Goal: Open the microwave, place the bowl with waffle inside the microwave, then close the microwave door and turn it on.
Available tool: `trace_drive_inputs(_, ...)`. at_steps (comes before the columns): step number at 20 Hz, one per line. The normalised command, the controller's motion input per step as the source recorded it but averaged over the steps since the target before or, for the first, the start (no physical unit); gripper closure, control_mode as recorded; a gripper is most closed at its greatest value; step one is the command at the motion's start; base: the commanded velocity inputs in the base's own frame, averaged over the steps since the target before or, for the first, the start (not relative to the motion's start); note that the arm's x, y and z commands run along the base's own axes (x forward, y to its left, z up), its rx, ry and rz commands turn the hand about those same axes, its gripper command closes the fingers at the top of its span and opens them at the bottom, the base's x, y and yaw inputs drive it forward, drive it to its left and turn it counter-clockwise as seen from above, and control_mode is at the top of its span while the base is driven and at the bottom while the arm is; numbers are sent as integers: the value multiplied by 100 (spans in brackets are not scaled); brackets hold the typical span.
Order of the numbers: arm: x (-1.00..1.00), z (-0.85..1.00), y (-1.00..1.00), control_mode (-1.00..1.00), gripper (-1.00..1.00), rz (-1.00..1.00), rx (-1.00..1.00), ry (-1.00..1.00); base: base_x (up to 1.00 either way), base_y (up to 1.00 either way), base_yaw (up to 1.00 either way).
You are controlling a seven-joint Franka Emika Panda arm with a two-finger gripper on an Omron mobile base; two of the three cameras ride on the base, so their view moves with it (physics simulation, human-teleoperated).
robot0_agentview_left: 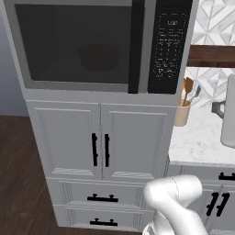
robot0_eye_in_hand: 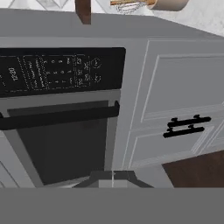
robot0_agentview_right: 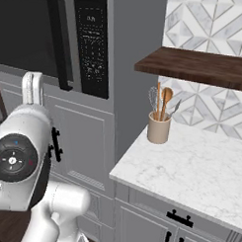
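Observation:
The microwave (robot0_agentview_left: 92, 46) is built in above the grey cabinets, and the microwave door (robot0_agentview_left: 73, 43) is shut, its long black handle (robot0_agentview_left: 135, 46) upright beside the keypad (robot0_agentview_left: 169, 46). Behind the tinted window a dim round dark shape (robot0_agentview_left: 98, 57) looks like the bowl; I cannot make out the waffle. The hand view is rolled sideways and shows the keypad (robot0_eye_in_hand: 57, 72), the handle (robot0_eye_in_hand: 61, 117) and the window (robot0_eye_in_hand: 61, 148). My gripper (robot0_eye_in_hand: 113, 178) is shut on nothing, in front of the door and apart from it.
Below the microwave are double cabinet doors (robot0_agentview_left: 101, 142) and drawers (robot0_agentview_left: 103, 197) with black handles. To the right a marble counter (robot0_agentview_right: 190, 170) carries a beige utensil holder (robot0_agentview_right: 159, 128) under a dark wooden shelf (robot0_agentview_right: 194, 66). My white arm (robot0_agentview_right: 23, 154) is at the lower left.

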Motion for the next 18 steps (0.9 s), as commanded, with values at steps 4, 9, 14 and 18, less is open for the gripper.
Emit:
trace_drive_inputs(4, 19, 0, -1, -100, 100, -1, 4, -26, 0, 0, 0)
trace_drive_inputs(9, 48, 0, 0, -100, 100, -4, 1, -19, 0, 0, 0)
trace_drive_inputs(14, 71, 0, -1, -100, 100, 0, 0, 0, 0, 0, 0)
trace_drive_inputs(18, 75, -6, -17, -100, 100, 2, 0, 0, 0, 0, 0)
